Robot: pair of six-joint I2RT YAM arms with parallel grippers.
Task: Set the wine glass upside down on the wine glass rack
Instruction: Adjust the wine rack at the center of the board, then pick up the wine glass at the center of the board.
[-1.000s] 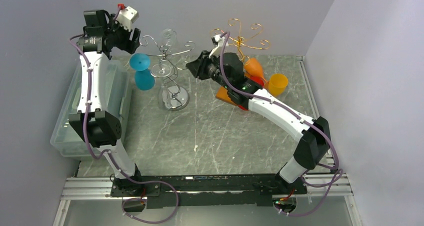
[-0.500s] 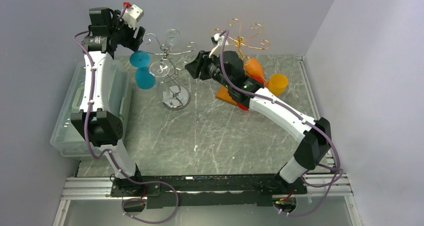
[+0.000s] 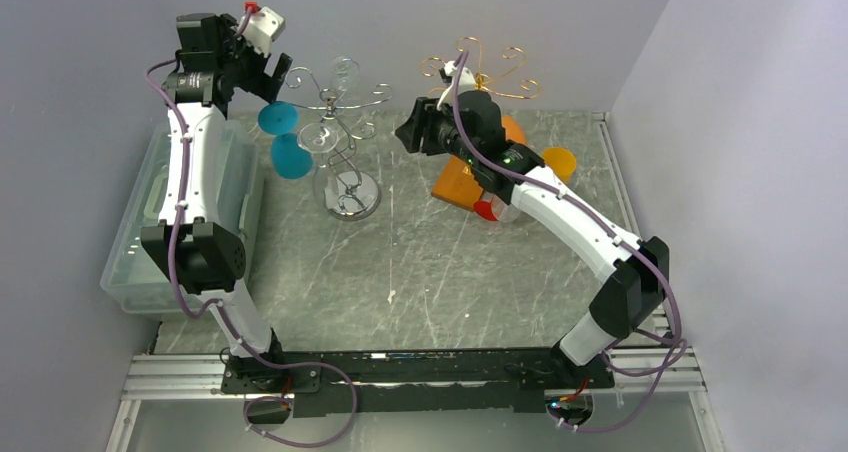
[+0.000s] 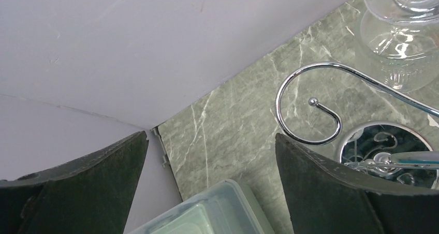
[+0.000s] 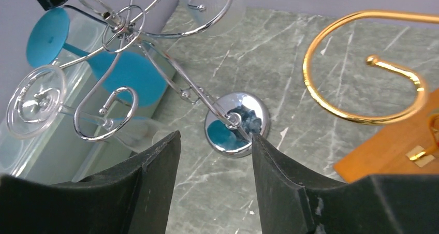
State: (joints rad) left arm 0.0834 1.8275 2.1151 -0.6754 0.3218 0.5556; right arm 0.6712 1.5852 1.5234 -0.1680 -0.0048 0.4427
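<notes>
A blue wine glass (image 3: 285, 139) hangs upside down from a left arm of the chrome wine glass rack (image 3: 347, 194), foot up and bowl down. In the right wrist view its foot (image 5: 47, 29) rests in a wire curl above the bowl. My left gripper (image 3: 268, 76) is open just above and behind the foot, apart from it. The left wrist view shows that gripper (image 4: 211, 135) with nothing between its fingers. My right gripper (image 3: 406, 132) is open to the right of the rack. In its own view the right gripper (image 5: 216, 135) holds nothing.
Two clear glasses (image 3: 319, 137) (image 3: 342, 72) also hang on the chrome rack. A gold wire rack (image 3: 480, 72) on an orange wooden base (image 3: 458, 184) stands at the back right with orange glasses (image 3: 558, 164). A clear plastic bin (image 3: 180, 222) sits along the left edge.
My left gripper has opened wide and the blue glass stays hanging on the rack. My right gripper has opened and drawn back to the right, away from the chrome rack.
</notes>
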